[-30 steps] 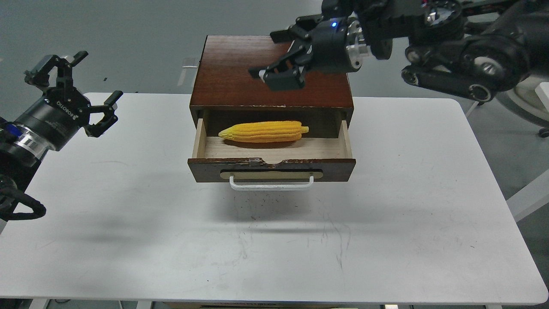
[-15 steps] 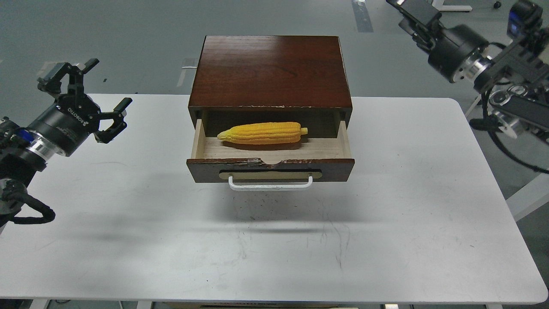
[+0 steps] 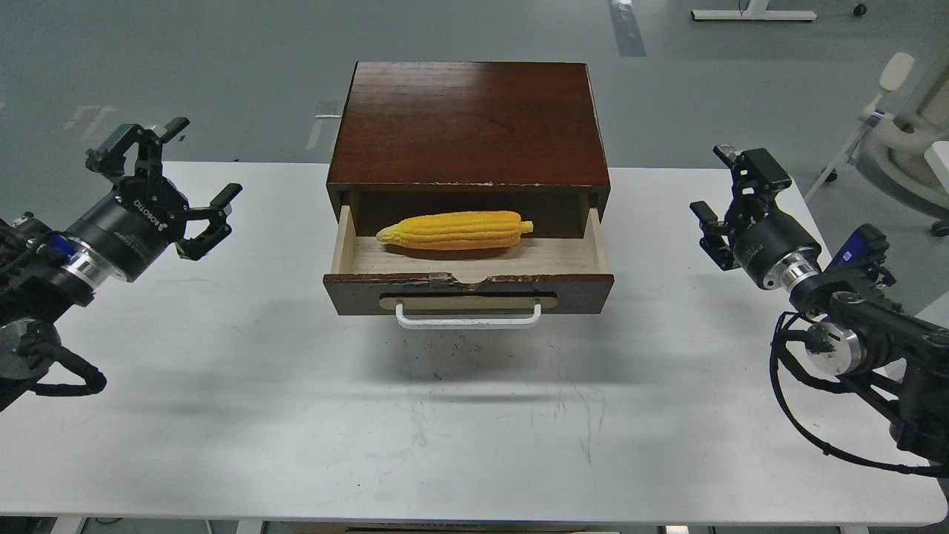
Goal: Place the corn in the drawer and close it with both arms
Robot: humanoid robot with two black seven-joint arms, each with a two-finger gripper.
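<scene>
Desk (image 3: 222, 415): white top with rounded corners, scuffed and lightly marked toward the front, carrying the cabinet at its far middle.
Cabinet (image 3: 467, 122): dark reddish-brown wooden box, its top bare, the front edge chipped pale in places.
Drawer (image 3: 468, 291): pulled out toward the camera, pale wood inside, dark front with a chipped upper edge, a tan oval plate and a white bar handle (image 3: 468, 319) below it.
Left arm (image 3: 52, 267): black, comes in from the left edge with a silver wrist ring and a loose cable looping beneath it.
Right arm (image 3: 867, 348): black, comes in from the right edge, cables hanging under its wrist.
Corn (image 3: 454, 229): yellow cob lying on its side on the drawer floor, toward the back, tapered end pointing left, stub end right.
Left tool (image 3: 182, 182): fingers spread wide, holding nothing, hanging above the desk well left of the drawer.
Right tool (image 3: 723, 196): fingers parted, holding nothing, above the desk well right of the drawer.
</scene>
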